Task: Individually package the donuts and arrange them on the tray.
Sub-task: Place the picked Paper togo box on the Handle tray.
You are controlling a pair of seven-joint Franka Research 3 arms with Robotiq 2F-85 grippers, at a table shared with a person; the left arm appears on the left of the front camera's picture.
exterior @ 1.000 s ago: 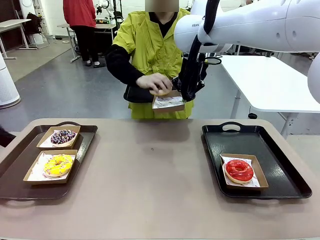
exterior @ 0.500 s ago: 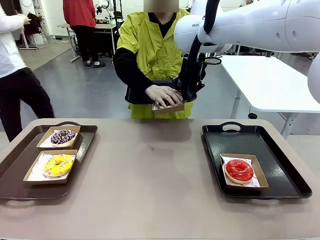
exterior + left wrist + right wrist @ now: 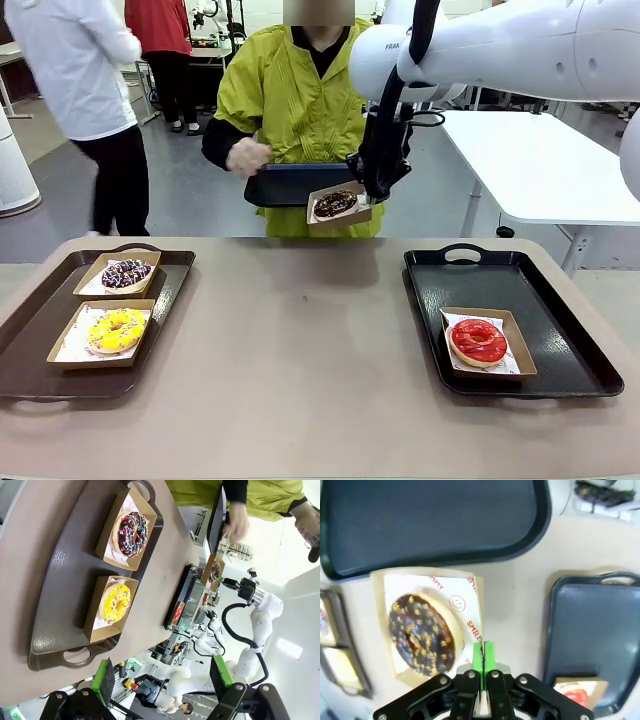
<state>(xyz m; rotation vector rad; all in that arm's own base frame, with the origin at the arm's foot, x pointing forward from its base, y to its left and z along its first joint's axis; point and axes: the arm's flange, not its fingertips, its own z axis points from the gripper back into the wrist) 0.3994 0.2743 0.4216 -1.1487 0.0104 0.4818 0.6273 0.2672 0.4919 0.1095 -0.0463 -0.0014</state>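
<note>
My right gripper (image 3: pixel 373 196) is raised over the table's far edge, shut on the rim of a cardboard box (image 3: pixel 352 219) that holds a brown chocolate donut (image 3: pixel 335 204). In the right wrist view its green pads (image 3: pixel 481 658) pinch the paper-lined box edge beside that donut (image 3: pixel 422 635). The red donut (image 3: pixel 478 340) lies boxed on the black tray (image 3: pixel 560 310). The yellow donut (image 3: pixel 117 329) and the dark sprinkled donut (image 3: pixel 126 273) sit boxed on the brown tray (image 3: pixel 30 340). My left gripper (image 3: pixel 162 677) hangs open off to the side of that tray.
The person in yellow stands at the far side, holding a dark tray (image 3: pixel 295 185) just behind the held box, one hand (image 3: pixel 247 157) lifted to the left of it. Another person in white walks past at the back left. The table's middle (image 3: pixel 300 340) is bare.
The person's hand set the brown chocolate donut into the held box and drew back to the left. A person in white walked in at the back left. My arms stayed put.
</note>
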